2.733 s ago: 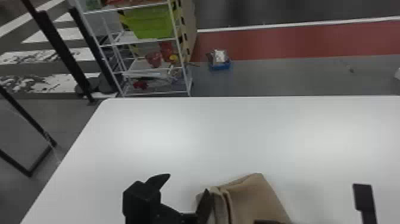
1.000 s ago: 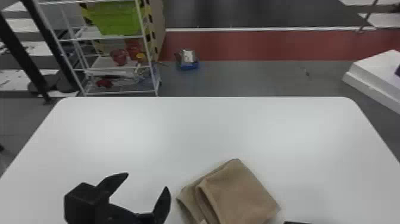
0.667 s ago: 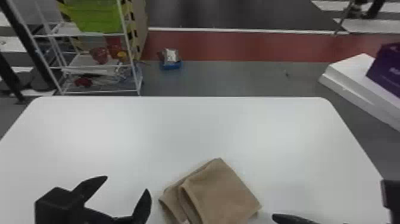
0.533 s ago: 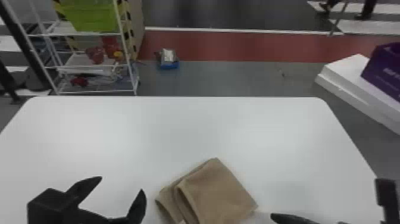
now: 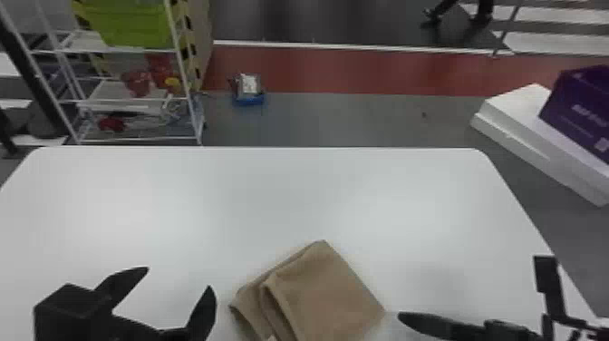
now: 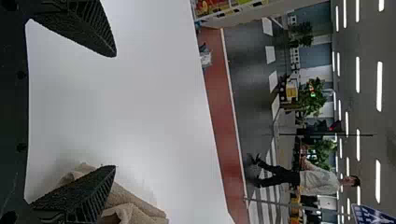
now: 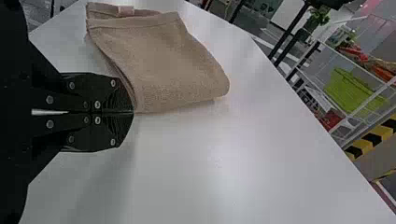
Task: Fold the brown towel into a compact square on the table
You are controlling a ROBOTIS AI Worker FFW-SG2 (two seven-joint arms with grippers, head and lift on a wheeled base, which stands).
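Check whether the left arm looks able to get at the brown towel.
Likely yes. The left gripper is open beside the brown towel, with nothing standing between them on the white table. It would probably need to shift right; the right gripper, shut near the opposite side, seems out of its way.

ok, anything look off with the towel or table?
The brown towel does: it lies askew to the far edge of the white table, and the layers on its left side are staggered instead of flush, so it isn't a neat square. I see no spill or damage.
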